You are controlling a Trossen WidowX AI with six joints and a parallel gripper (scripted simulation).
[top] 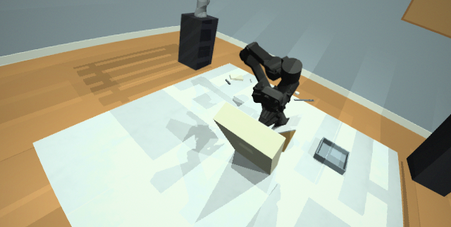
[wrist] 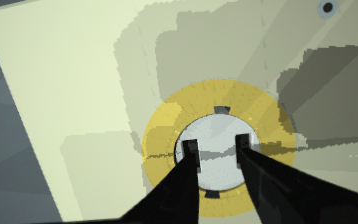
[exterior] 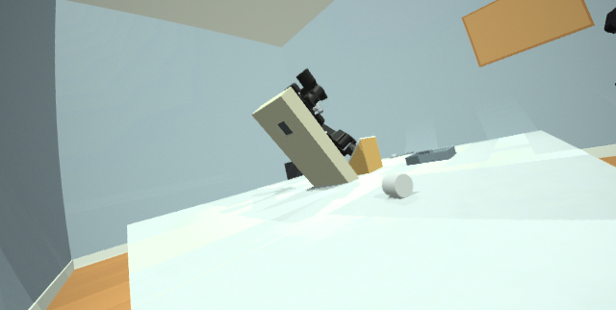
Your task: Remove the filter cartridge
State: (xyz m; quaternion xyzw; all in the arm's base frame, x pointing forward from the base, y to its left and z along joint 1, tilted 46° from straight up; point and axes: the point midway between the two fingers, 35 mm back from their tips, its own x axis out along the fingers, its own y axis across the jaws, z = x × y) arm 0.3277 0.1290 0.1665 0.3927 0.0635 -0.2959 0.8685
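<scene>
On the desk [top: 106, 149] [exterior: 337, 252], the service panel [top: 254, 128] [exterior: 308, 146] [wrist: 80, 90] leans; in the top view the tray [top: 328, 165] [exterior: 430, 156] lies from it toward 3 o'clock. The claw [top: 274, 123] [wrist: 217, 159] is partly open, its fingers apart, and grasps nothing. Inside the yellow ring [wrist: 155, 135], the round cartridge [wrist: 217, 172] sits in the panel. The fingertips are at its two slots [wrist: 186, 143], at 9 and 3 o'clock; their depth I cannot tell. I judge the step is engaging these slots. Next move calls for secure seating, then perhaps a turn toward unlocking, before pulling straight out.
</scene>
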